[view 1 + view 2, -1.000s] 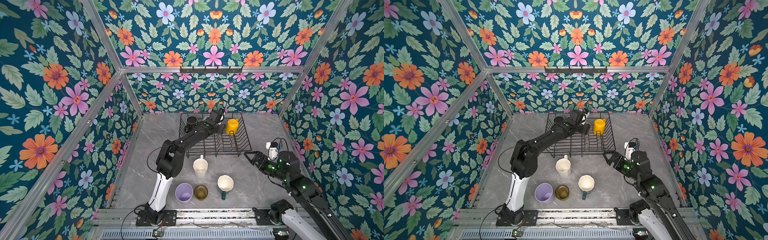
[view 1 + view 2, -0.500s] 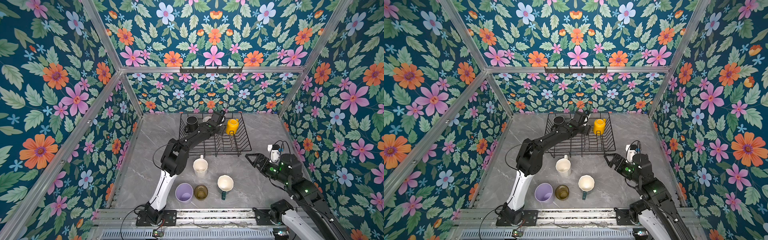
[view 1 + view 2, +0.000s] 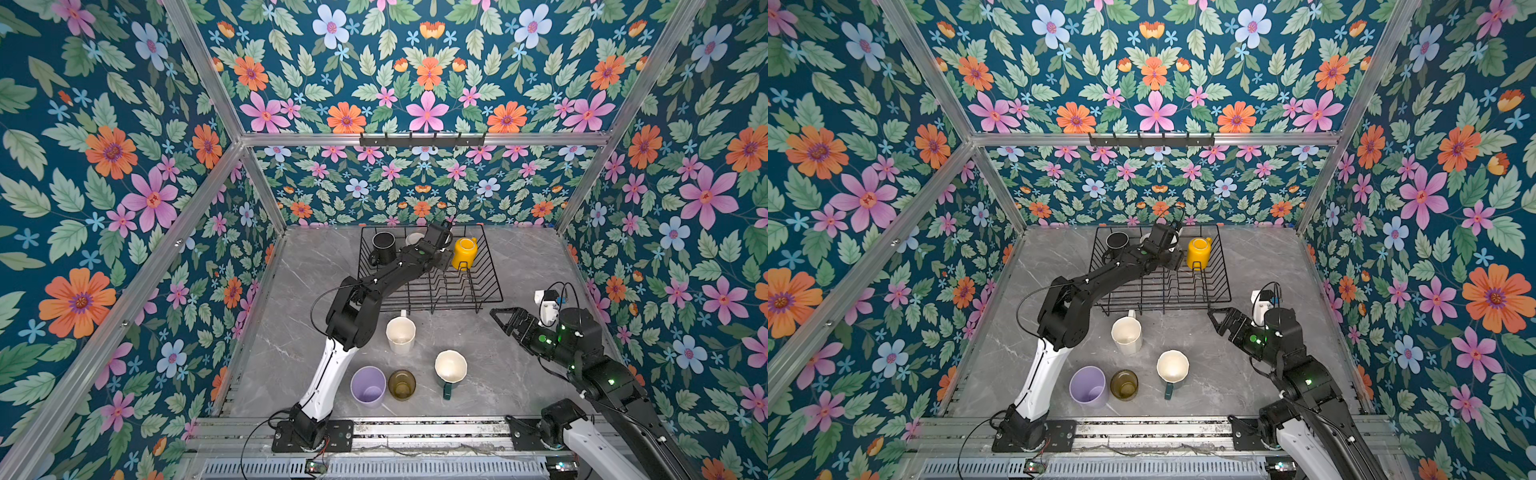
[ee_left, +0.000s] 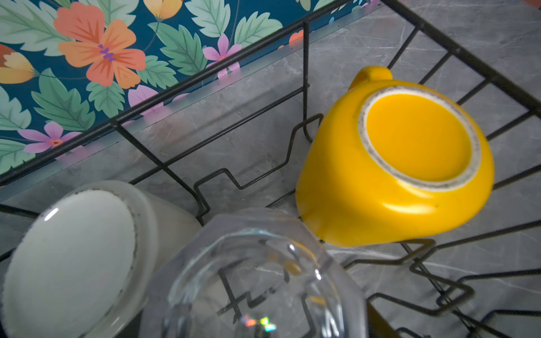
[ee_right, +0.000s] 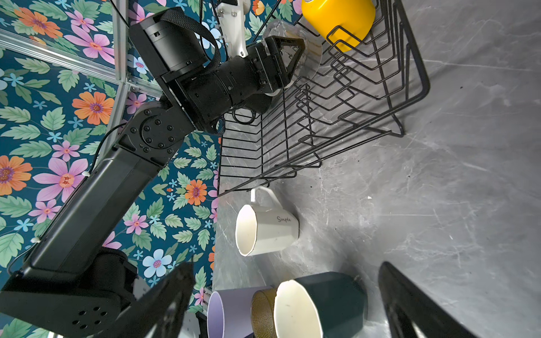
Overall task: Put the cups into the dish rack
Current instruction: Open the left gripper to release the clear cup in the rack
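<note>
In the right wrist view the tall white mug (image 5: 263, 231) is carrying the script word "Simple" on its faceted side and is standing empty on the grey marbled surface (image 5: 439, 204), just in front of the black wire dish rack (image 5: 409, 87). Closer to the robot, the lilac tumbler (image 5: 228, 313), the hammered olive glass (image 5: 262, 313) and the dark green mug (image 5: 330, 295) with its white inside are crowding together, all empty. The right jaws' black fingers (image 5: 409, 307) are spreading wide and holding nothing. The left jaws are reaching into the rack and gripping the clear glass (image 5: 307, 49), standing partway apart around it, beside the glossy yellow mug (image 5: 339, 20) resting mouth-down on the prongs. In the left wrist view the clear glass (image 4: 254, 278) is showing its eight-sided base, the yellow mug (image 4: 395, 164) is leaning inverted with a rough unglazed foot ring, and a pale mug (image 4: 73, 257) is sitting inverted beside them. In both top views the rack (image 3: 478, 286) is sitting at the far middle, the black mug (image 3: 383, 246) is standing upright in its far left corner, and the right jaws are hovering by its near right corner.
</note>
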